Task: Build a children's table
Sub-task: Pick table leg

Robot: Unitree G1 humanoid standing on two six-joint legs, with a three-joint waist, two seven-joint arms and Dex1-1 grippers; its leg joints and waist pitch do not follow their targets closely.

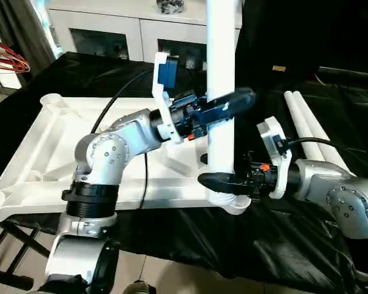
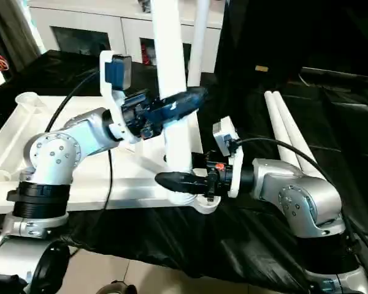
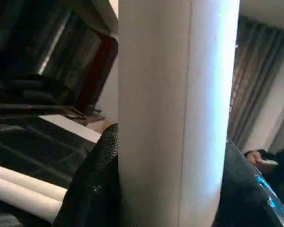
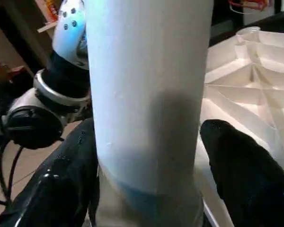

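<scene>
The square white plastic table top (image 1: pixel 37 165) is lying upside down on the black cloth (image 1: pixel 282 245). A long white tubular leg (image 1: pixel 221 73) is being held upright above its near corner socket (image 1: pixel 233 202). The left gripper (image 1: pixel 224 107) is grasping this leg higher up, and the right gripper (image 1: pixel 218 180) is clenching it just above the socket. Two more white legs (image 1: pixel 306 122) are lying close together on the right.

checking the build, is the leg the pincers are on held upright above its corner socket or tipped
Upright: the leg is held vertically above the corner socket of the tabletop, left pincer above right pincer.
</scene>
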